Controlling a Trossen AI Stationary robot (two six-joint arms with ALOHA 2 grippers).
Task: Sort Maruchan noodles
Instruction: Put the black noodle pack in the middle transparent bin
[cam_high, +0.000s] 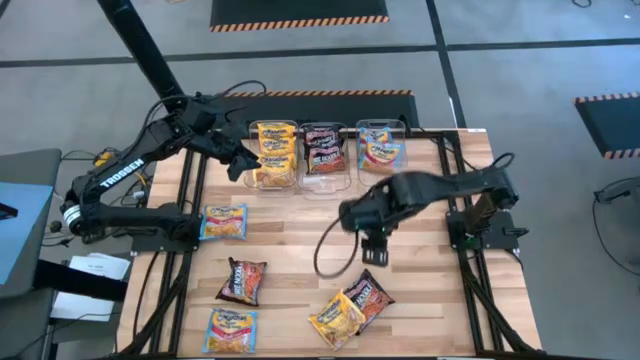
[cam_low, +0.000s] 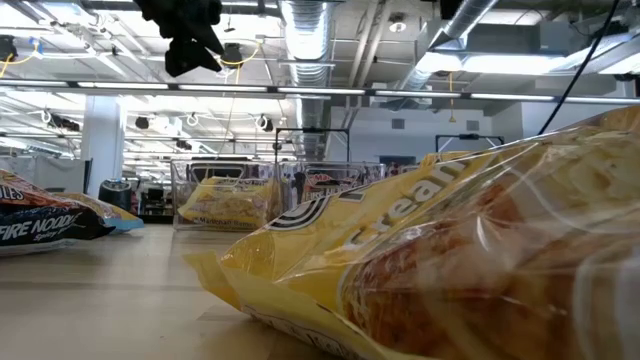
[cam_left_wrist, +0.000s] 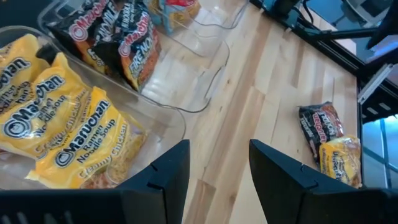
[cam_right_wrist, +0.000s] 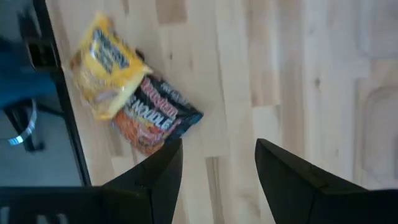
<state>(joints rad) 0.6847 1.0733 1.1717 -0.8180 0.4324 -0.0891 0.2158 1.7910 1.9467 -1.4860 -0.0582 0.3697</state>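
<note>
Near right end effector (cam_high: 374, 255): yellow-maroon packets (cam_high: 349, 308), probably untouched.

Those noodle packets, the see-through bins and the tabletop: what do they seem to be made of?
The noodle packets look like thin glossy plastic film: crinkled, with printed lettering and shiny highlights. The bins seem to be clear rigid plastic, since the packets show through their walls and the rims catch light. The tabletop looks like pale wood in joined strips with visible grain, probably smooth-finished.
</note>
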